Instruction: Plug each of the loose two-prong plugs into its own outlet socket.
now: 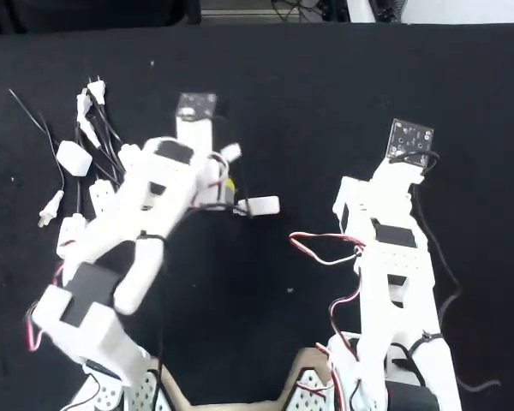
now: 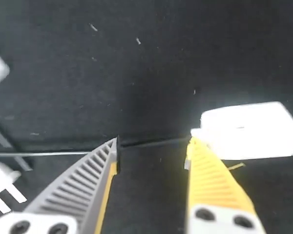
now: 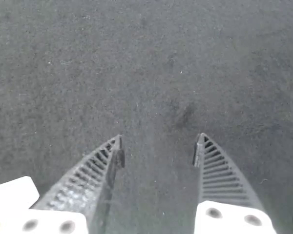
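My left gripper (image 2: 152,144) hangs open just above the black cloth, and a thin black cable (image 2: 49,154) runs across between its fingertips. Right by the yellow finger (image 2: 210,180) lies a white socket block (image 2: 249,129) (image 1: 261,205), also visible beside the left arm. A white two-prong plug (image 2: 2,187) lies off to the grey finger's side. More loose plugs (image 1: 50,208) and white blocks (image 1: 73,158) with black leads are bunched at the table's left. My right gripper (image 3: 160,138) is open over bare cloth, holding nothing.
The table is covered in black cloth (image 1: 308,94). The right arm (image 1: 394,248) stands at the right with a red and white wire looping off it. A white block's corner (image 3: 10,195) peeks in beside the right gripper's finger.
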`<state>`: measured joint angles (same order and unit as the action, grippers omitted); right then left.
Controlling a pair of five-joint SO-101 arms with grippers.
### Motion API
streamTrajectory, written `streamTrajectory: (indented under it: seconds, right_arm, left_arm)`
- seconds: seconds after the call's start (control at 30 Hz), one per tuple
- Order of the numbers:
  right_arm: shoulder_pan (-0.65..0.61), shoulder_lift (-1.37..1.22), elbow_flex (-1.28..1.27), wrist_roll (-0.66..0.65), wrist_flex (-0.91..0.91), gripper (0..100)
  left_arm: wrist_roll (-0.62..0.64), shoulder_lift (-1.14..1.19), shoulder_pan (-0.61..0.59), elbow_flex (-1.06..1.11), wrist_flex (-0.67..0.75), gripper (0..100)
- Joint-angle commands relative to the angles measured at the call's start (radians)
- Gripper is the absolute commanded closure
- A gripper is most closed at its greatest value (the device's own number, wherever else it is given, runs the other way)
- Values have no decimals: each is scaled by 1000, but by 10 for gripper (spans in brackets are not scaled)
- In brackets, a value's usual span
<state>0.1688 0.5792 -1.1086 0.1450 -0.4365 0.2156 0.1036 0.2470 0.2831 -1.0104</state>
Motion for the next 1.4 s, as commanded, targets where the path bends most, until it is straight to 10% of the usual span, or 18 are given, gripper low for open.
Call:
streamTrajectory:
  seconds: [0.0,0.67,1.07,1.37]
  right_arm:
    - [12,-1,64,8,26,769]
    - [3,-1,65,8,26,769]
    - [-69,5,56,6,8,769]
    - [-152,1,50,0,-20,769]
  left_arm:
    - [-14,14,97,13,38,769]
    - [-98,-94,-111,-208,-400,769]
    - [-373,-407,-487,105,-393,770]
    - [-241,-407,-506,278,-126,770]
